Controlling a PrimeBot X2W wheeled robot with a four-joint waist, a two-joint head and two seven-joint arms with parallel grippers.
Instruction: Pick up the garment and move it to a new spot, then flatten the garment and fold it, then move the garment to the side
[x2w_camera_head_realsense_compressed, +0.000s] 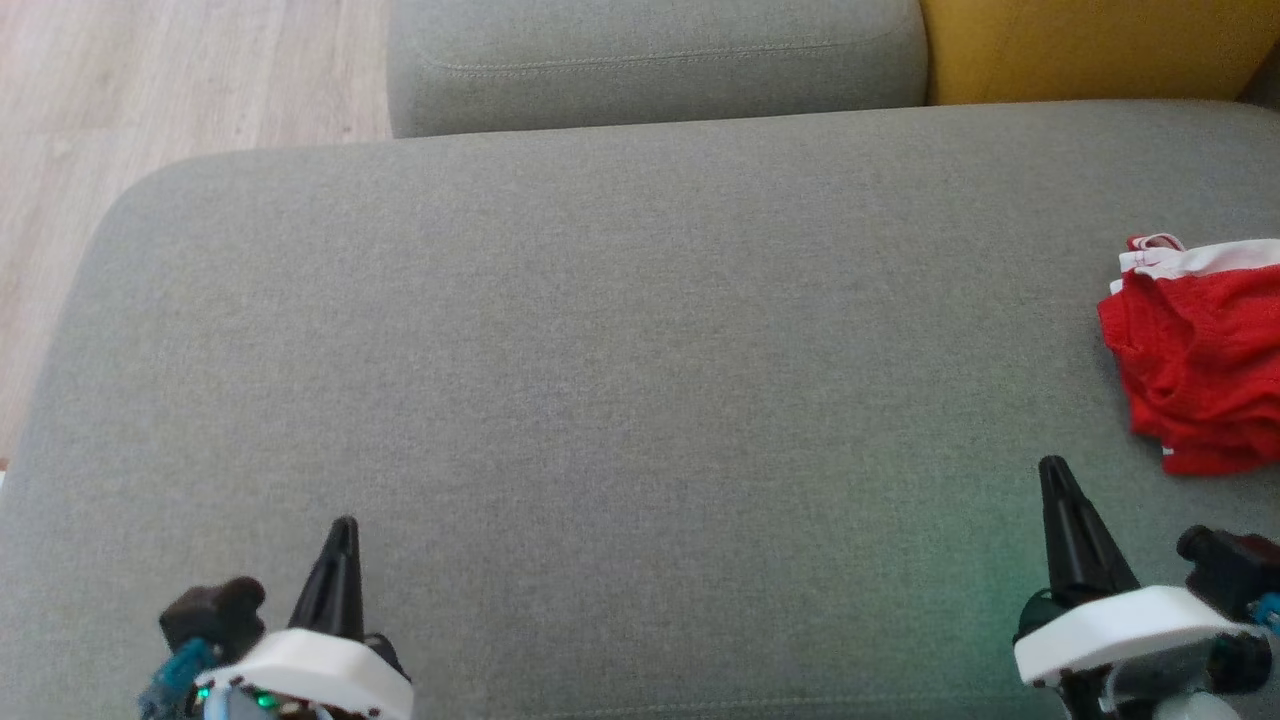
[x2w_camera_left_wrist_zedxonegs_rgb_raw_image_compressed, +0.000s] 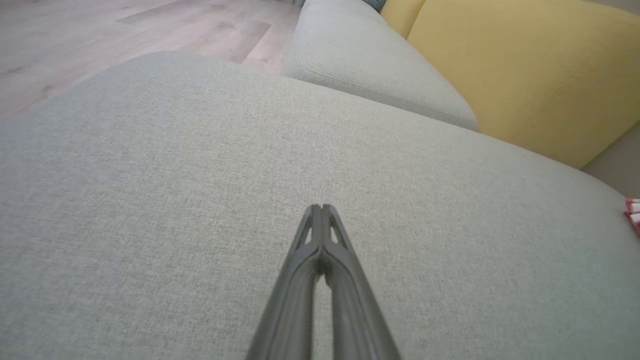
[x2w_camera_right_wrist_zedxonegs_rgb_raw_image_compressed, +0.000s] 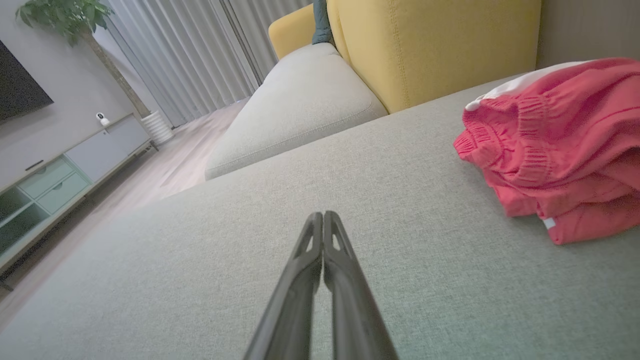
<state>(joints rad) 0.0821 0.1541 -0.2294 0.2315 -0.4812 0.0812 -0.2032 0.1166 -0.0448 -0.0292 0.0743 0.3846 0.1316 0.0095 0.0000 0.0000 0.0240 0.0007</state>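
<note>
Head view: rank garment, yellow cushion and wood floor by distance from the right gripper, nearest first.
1. Garment: just ahead and to the right of the right gripper, on the seat.
2. Yellow cushion: far ahead, behind the seat's back edge.
3. Wood floor: past the seat's far left corner.

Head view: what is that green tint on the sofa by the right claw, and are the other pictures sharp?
Head view: a faint green glow lies on the grey cushion beside the right gripper, light even, no hard shadows. Left wrist view: the cushion's edge bows, the fingers blur near the lens. Right wrist view: the red garment looks paler, pinkish.
</note>
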